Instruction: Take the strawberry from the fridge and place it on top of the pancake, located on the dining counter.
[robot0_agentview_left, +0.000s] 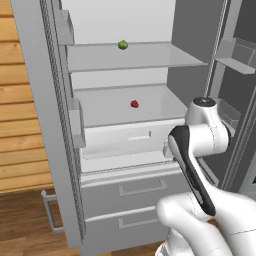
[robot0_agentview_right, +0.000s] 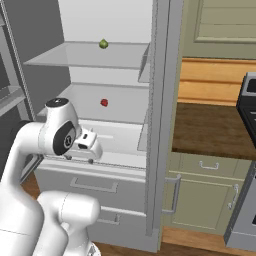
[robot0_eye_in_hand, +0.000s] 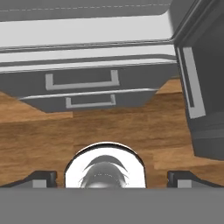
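1. Strawberry (robot0_agentview_left: 134, 104): a small red berry lying on the second glass shelf (robot0_agentview_left: 150, 107) of the open fridge (robot0_agentview_left: 45, 100), near the middle of that shelf; in the right base view it sits at about 1 o'clock from the gripper (robot0_agentview_right: 86, 141). It is too small to make out any detail beyond colour and a roundish shape.
2. A small green round fruit (robot0_agentview_left: 122, 45) rests on the shelf above, at 12 o'clock from the berry, well apart from it.
3. The gripper shows in the right base view as a white block in front of the white bin (robot0_agentview_left: 125, 137) under the berry's shelf; its fingertips show just below the hand there.
4. In the hand view two dark fingertips (robot0_eye_in_hand: 41, 178) stand far apart at the bottom corners, at 7 and 5 o'clock, with nothing between them: the jaws are wide open and empty. Their lower parts are cut off.
5. That view looks down at the two lower drawers (robot0_eye_in_hand: 83, 81) with bar handles at 12 o'clock and the wooden floor (robot0_eye_in_hand: 109, 127) below them; a dark door edge (robot0_eye_in_hand: 197, 78) crosses at 3 o'clock.
6. The left door (robot0_agentview_left: 47, 125) stands open at 9 o'clock in the left base view; its top is cut off by the frame.
7. The arm (robot0_agentview_left: 200, 140) covers part of the fridge's lower right in the left base view.
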